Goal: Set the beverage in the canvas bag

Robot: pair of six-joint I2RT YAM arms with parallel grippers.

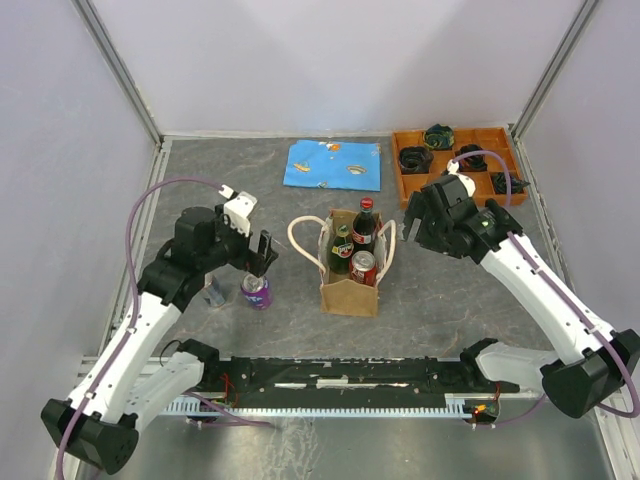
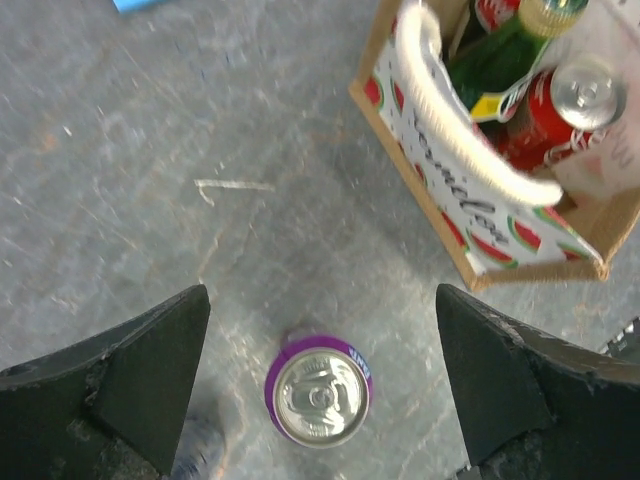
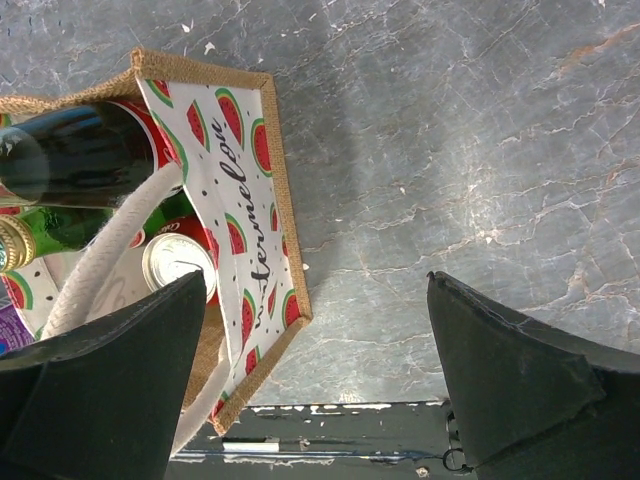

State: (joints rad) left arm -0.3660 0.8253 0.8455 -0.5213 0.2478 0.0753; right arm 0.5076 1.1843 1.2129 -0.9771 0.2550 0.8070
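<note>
**Table state — top view.** The canvas bag is seen standing upright near the middle of the grey table, mouth open, one white rope handle looped out at its 9 o'clock side. Three drinks are held inside it: a dark cola bottle, a green bottle and a red can.

**Beverage.** A purple can is found outside the bag, upright on the table, at roughly 8 o'clock from the bag and clearly apart from it.

**Left gripper**. It is positioned just above the purple can. In the left wrist view the fingers are spread wide, the can's silver top is seen below and between them, and no contact with it is seen — nothing is held. The bag's watermelon-printed side is seen at 2 o'clock in that view.

**Right gripper**. It is held at 3 o'clock from the bag, near its rim. Its fingers are spread wide and nothing is held; the printed bag wall lies at 10 o'clock in the right wrist view.

**Other items.** A blue cloth is noted at 12 o'clock from the bag — an orange tray of dark parts at 2 o'clock.
</note>
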